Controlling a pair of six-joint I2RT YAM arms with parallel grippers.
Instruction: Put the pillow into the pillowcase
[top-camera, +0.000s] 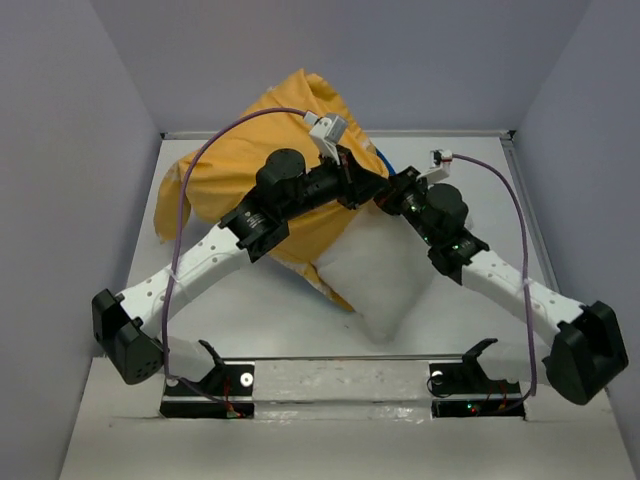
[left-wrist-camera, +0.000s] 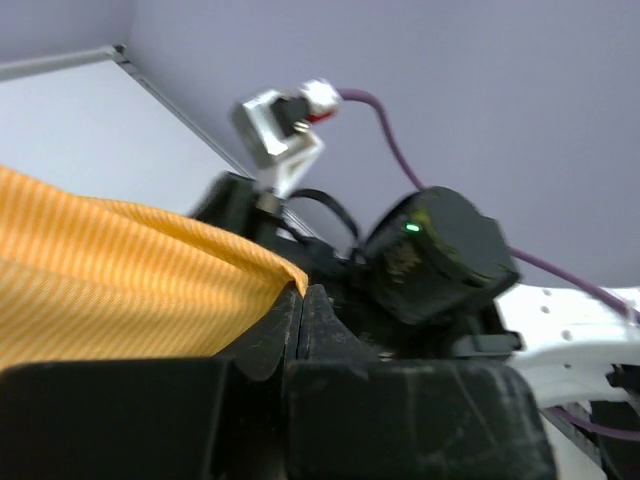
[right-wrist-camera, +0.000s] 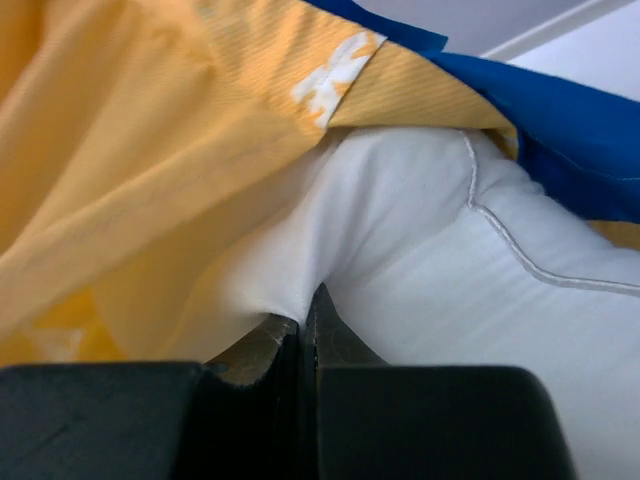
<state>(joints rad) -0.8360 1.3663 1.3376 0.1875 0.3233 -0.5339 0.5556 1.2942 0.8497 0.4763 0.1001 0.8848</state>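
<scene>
The pillow was seen about half sheathed on the bench: far end inside the pillowcase, near end bare. The left claw was clamped on the pillowcase's yellow edge, and the right claw was pinched shut on white pillow fabric.

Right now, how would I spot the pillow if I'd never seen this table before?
Look at the middle of the white table, where a big yellow-orange pillowcase is bunched up toward the back. Poking out of its near side, toward the right, is the pillow. It is the plump, plain white cushion with no pictures, unlike the coloured cloth around it.
</scene>
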